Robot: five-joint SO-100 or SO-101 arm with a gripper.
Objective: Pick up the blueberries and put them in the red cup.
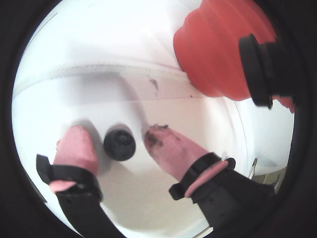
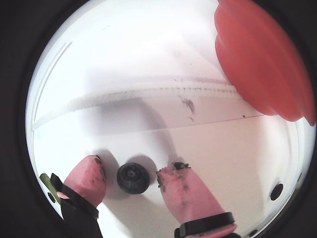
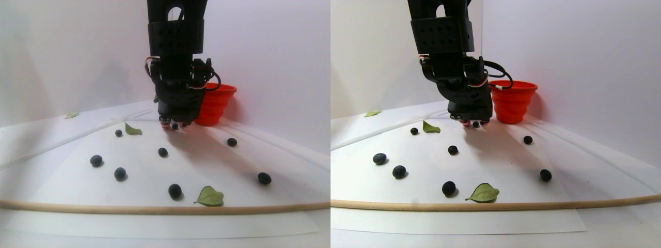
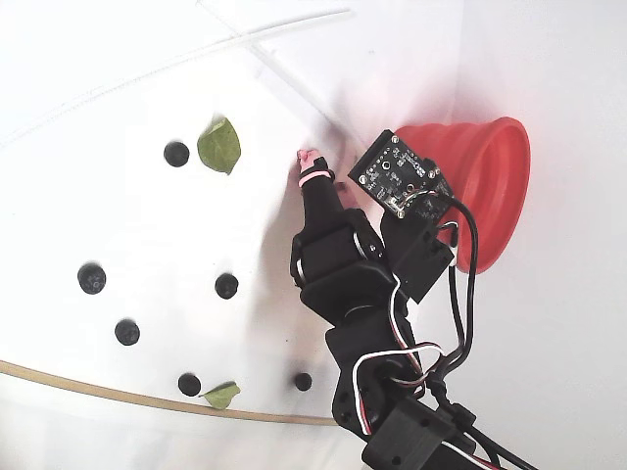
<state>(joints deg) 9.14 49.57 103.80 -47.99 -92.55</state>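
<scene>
Wrist views: gripper (image 1: 121,140) open, pink fingertips (image 2: 88,177) straddling one blueberry (image 2: 132,178) on white sheet, not yet pinched; red cup (image 2: 265,59) near. Stereo pair: seven loose blueberries (image 3: 175,190) remain, cup contents hidden. Task looks early

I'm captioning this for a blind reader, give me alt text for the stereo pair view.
The arm's hand is lowered to the white table, open around one blueberry. The red cup stands just behind it; seven more blueberries and three green leaves lie scattered in front.
</scene>
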